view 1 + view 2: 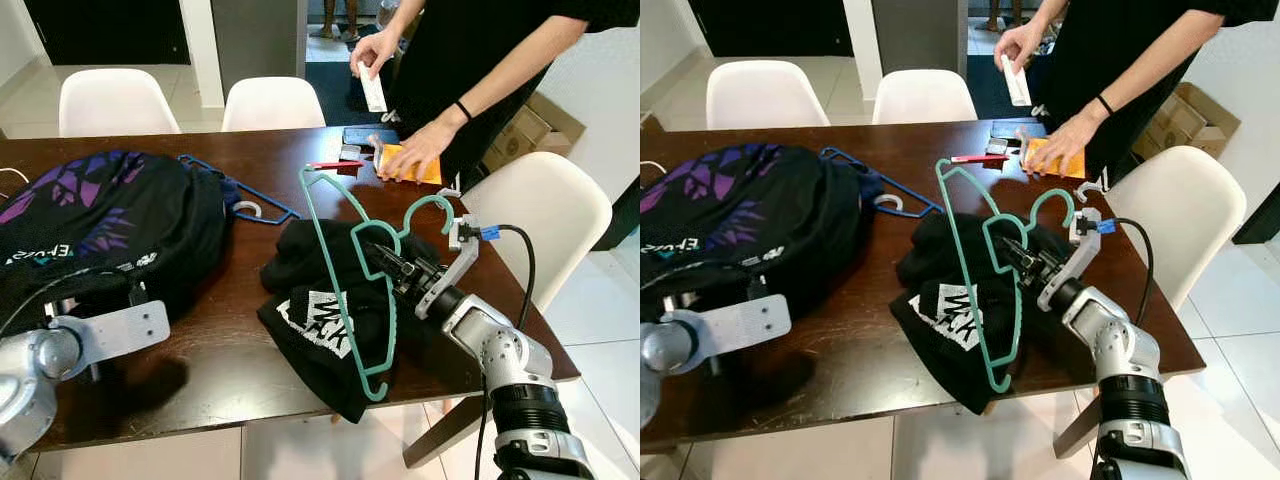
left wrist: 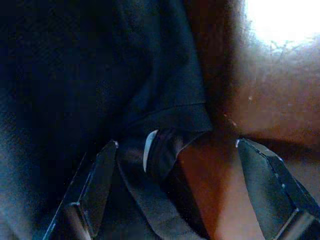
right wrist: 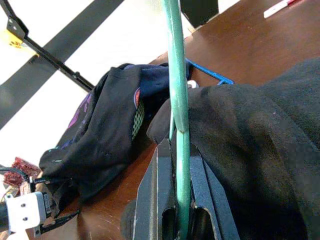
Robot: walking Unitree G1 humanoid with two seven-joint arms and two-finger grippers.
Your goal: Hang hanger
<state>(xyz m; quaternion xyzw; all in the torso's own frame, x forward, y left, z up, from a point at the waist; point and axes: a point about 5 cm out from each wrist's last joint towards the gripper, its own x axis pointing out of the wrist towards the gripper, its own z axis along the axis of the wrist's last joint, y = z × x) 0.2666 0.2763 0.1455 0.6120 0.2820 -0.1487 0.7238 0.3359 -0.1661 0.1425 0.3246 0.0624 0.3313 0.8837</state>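
Fingers of the right gripper (image 1: 385, 262) are clamped on the teal hanger (image 1: 345, 290), holding it tilted above the black printed garment (image 1: 330, 310) near the table's (image 1: 250, 360) right front edge; the left gripper (image 2: 175, 190) moves open at the front left edge, against the black and purple garment (image 1: 100, 220). Toward the back edge, a blue hanger (image 1: 235, 185) lies partly under that garment; a person's hand (image 1: 415, 150) presses an orange packet (image 1: 425, 170) at the far right corner.

Spread end effector (image 2: 182, 192) over dark garment (image 2: 90, 90), table (image 2: 260, 100).
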